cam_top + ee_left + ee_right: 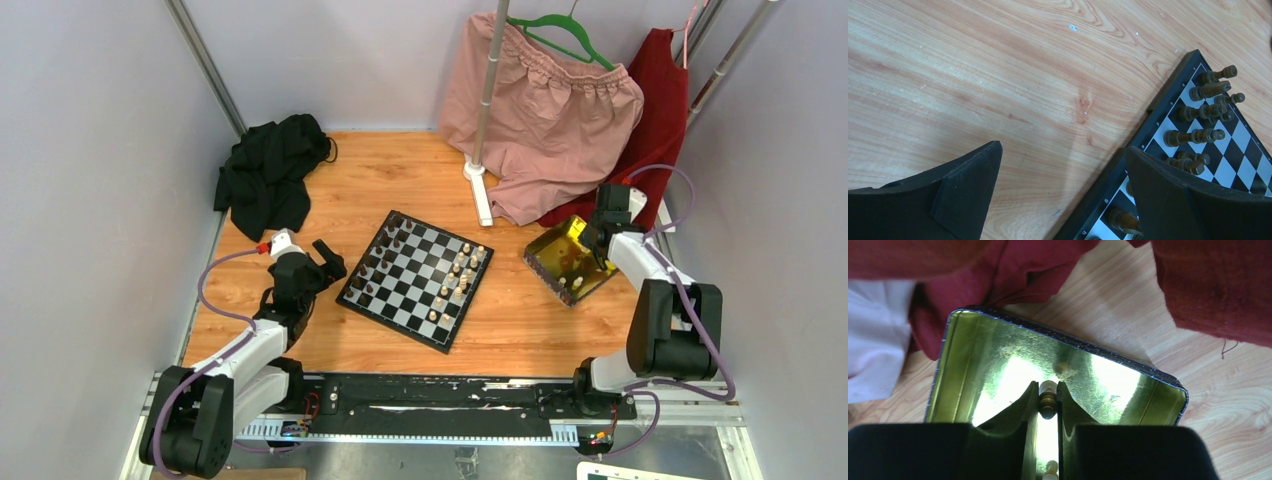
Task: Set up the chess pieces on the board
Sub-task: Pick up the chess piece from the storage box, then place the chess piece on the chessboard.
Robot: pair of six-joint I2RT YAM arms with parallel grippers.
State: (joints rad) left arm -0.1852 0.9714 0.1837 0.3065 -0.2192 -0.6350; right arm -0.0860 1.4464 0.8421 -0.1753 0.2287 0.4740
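The chequered board (415, 279) lies mid-table, dark pieces (385, 250) along its left side, cream pieces (458, 282) along its right. My left gripper (331, 258) is open and empty just off the board's left edge; in the left wrist view its fingers (965, 187) straddle bare wood and the board's border (1148, 120), with dark pieces (1198, 135) beyond. My right gripper (1048, 397) is inside the gold tray (978, 355), shut on a cream chess piece (1048, 399). Another cream piece (1050, 469) lies below in the tray.
The gold tray (548, 262) sits right of the board. A black cloth (265, 175) lies at back left. A white stand base (480, 190), pink garment (550, 110) and red garment (655, 100) crowd the back right, the red cloth touching the tray's far edge.
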